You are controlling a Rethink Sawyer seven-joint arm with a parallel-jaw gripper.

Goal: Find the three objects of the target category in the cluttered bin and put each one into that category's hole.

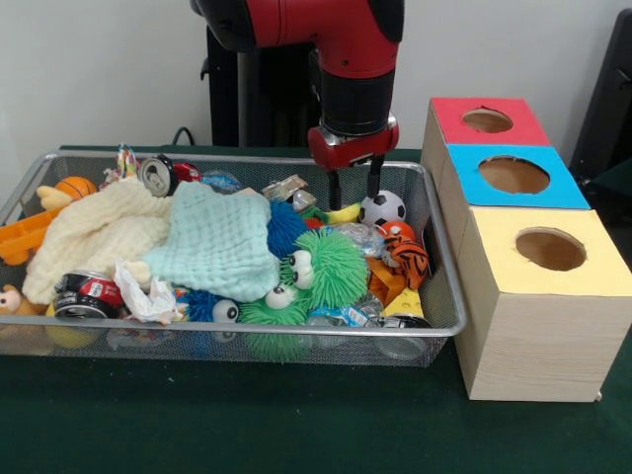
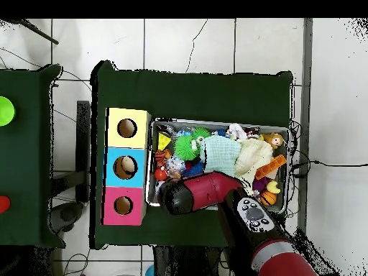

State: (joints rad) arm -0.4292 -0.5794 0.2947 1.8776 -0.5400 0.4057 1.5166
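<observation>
green disc on side table | red disc | cables on tiled floor

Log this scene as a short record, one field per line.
container: wire bin on green table
contents: mint cloth, cream cloth, green fuzzy toy, soccer ball, tiger toy
hand: hand open, above the bin's far side near the soccer ball
holes: red box, blue box, yellow box
</observation>
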